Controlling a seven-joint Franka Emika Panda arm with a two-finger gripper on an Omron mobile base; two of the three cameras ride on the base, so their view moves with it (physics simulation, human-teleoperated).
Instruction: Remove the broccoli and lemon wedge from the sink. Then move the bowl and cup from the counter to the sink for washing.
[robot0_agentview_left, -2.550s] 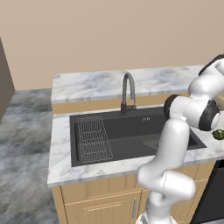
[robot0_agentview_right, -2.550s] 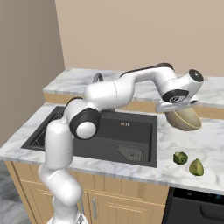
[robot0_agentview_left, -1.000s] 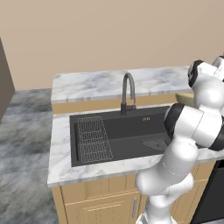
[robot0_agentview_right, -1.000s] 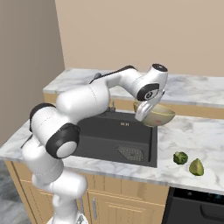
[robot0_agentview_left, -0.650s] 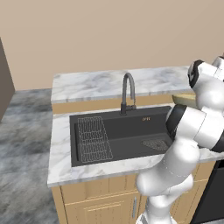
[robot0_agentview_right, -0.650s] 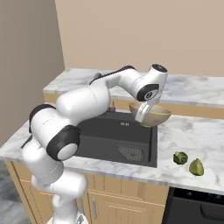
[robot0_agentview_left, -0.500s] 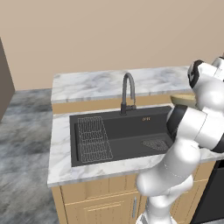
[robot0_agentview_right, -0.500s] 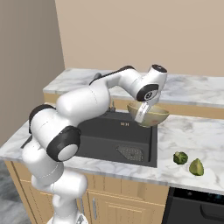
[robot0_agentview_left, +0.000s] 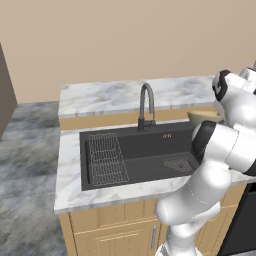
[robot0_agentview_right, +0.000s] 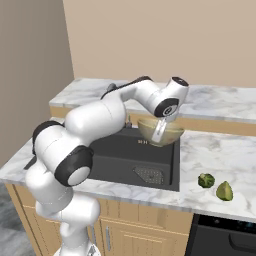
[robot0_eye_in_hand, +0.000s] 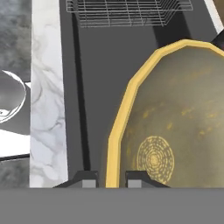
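The sink (robot0_agentview_right: 120, 155) is already cleared. The bowl (robot0_agentview_right: 160, 131) is held above its right edge, rim clamped in the claw (robot0_eye_in_hand: 109, 177). Lowering's needed next. Broccoli (robot0_agentview_right: 205, 180) and lemon wedge (robot0_agentview_right: 224, 191) are parked at 4 o'clock on the counter (robot0_agentview_right: 220, 150).

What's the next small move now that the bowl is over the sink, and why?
Probably lower the bowl straight down into the sink before opening. The gripper is shut on the bowl's rim, and the bowl hangs above the basin's right end, clear of the floor. The broccoli and lemon wedge already lie on the counter, so nothing there blocks the descent.
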